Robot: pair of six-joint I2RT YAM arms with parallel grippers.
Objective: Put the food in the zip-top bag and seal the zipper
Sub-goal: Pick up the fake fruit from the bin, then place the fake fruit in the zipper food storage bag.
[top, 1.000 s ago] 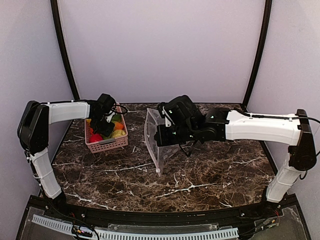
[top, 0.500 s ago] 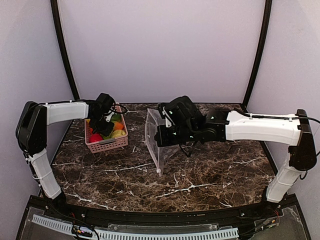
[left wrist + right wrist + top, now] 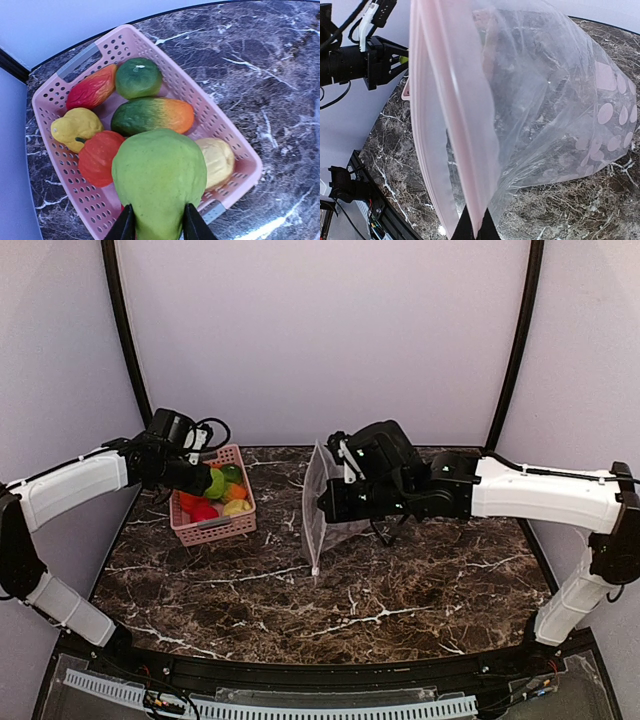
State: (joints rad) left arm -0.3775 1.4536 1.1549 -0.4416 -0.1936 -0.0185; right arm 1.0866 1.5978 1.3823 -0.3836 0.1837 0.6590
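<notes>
Risking a drop first: left jaws closed narrow on green fruit [image 3: 159, 175], gripping only its thin end w/ the fat part sticking out past the tips, so could slip mid-carry & fall back into pink basket [image 3: 213, 530] or roll off across worktop [image 3: 400, 590]. Hanging just above basket right now, rest of food [image 3: 150, 115] lying inside. Second worry at bag [image 3: 545, 110]: standing on worktop well apart from basket, right jaws shut tight on zipper [image 3: 455, 100] strip, mouth looking nearly flat from wrist cam. Probably too tight an opening for that fruit; could catch the strip, shove bag over or bounce out. Held by one edge only, so likely to twist on contact. Vs 1 s ago: left jaws no longer down among the fruit, now raised & pulled back left w/ fruit in grip; bag turned more edge-on, looking narrower from above, shifted a bit right.
</notes>
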